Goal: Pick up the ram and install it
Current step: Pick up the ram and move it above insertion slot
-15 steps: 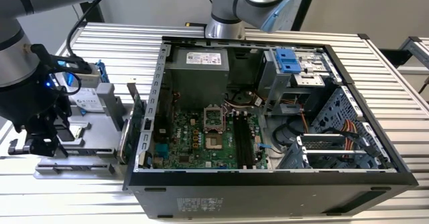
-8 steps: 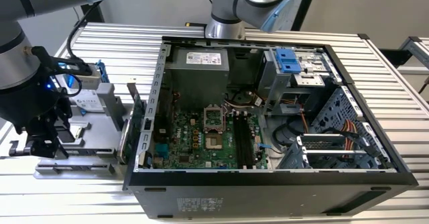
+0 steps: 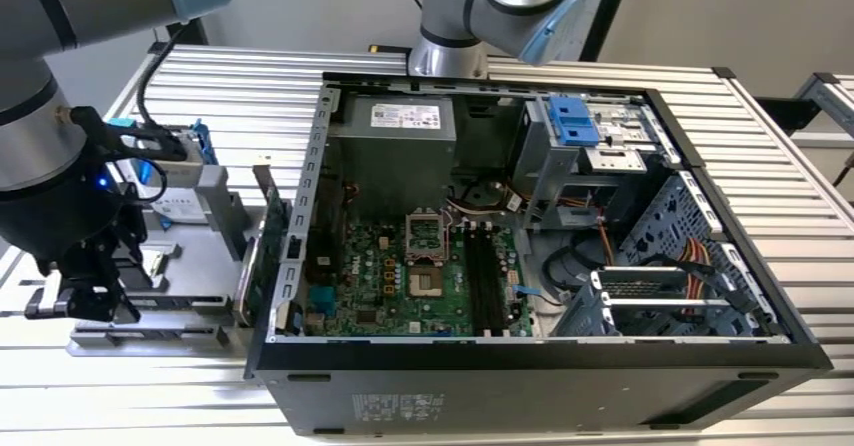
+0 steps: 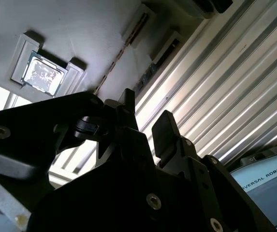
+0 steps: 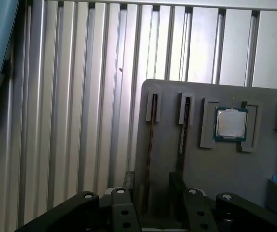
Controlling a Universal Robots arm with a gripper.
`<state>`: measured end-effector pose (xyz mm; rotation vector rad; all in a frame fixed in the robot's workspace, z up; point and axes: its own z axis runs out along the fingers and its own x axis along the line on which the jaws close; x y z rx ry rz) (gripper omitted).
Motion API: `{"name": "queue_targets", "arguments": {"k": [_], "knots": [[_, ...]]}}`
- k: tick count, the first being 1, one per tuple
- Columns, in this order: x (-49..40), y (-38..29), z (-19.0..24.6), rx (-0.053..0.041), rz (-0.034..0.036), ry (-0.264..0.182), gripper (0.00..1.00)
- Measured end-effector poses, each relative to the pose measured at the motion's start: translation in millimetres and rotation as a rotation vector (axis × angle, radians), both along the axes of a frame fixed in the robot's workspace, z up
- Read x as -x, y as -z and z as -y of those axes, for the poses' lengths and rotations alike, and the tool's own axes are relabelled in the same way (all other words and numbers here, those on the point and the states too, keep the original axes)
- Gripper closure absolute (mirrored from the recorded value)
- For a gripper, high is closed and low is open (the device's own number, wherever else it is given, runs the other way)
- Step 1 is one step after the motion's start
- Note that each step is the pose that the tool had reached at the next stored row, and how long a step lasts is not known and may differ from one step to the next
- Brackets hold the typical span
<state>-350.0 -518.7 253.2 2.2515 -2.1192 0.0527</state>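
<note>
The ram (image 5: 150, 145) is a thin board standing on edge in a long slot of the grey parts tray (image 5: 259, 193). I see only its narrow brownish top edge, which also shows in the second wrist view as the ram (image 4: 115, 65). My gripper (image 5: 153, 186) is open just above the tray, one black finger (image 5: 128, 181) on each side of the slot line. It touches nothing. In the exterior view the gripper (image 3: 83, 306) hangs over the tray (image 3: 200, 301) at the exterior view's left, beside the open computer case (image 3: 534, 356).
A processor chip (image 5: 230, 123) lies in a tray pocket, with a second slot (image 5: 184, 125) between it and the ram. A hard drive in a blue frame (image 3: 174, 181) and a green card (image 3: 274, 236) stand on the tray. The motherboard (image 3: 400, 276) lies open. A second arm (image 3: 494, 6) stands behind the case.
</note>
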Motion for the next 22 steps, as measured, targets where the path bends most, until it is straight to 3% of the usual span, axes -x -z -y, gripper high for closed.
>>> {"name": "queue_targets", "arguments": {"k": [22], "knots": [[-0.7, 20.9, 1.0, 0.0005, 0.0001, 0.001, 0.00]]}}
